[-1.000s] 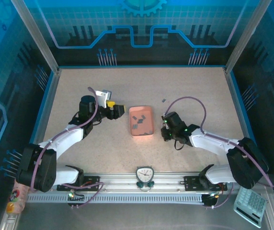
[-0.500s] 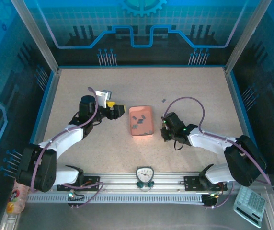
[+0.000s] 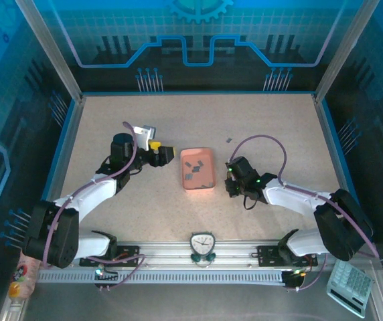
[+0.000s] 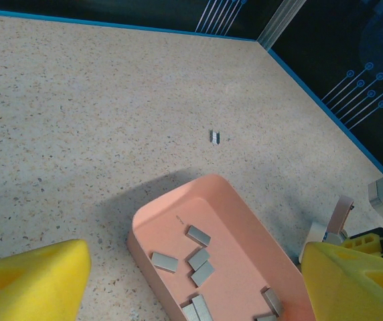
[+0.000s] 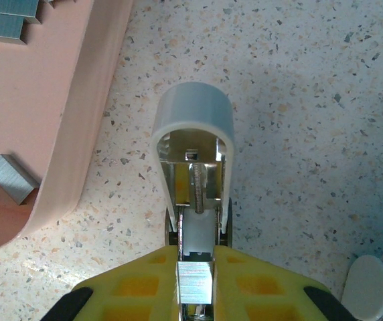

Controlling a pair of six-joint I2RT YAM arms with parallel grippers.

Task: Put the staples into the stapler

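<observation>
The speckled beige table point(image 3: 278, 120) carries a pink rectangular tray point(image 3: 197, 155) at its centre. A small analogue clock point(image 3: 202, 243) stands on the aluminium rail point(image 3: 158, 253) at 6 o'clock from the tray. A calculator point(image 3: 352, 287) lies at 4 o'clock, off the table.

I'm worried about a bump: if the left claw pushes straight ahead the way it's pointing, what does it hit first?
Most likely the pink tray, which sits right ahead of the open left claw. How high the claw rides above the table is unclear, so it might pass over the rim.

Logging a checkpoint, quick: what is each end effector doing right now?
Left end effector: open, holding nothing.
Right end effector: closed on the stapler.
</observation>
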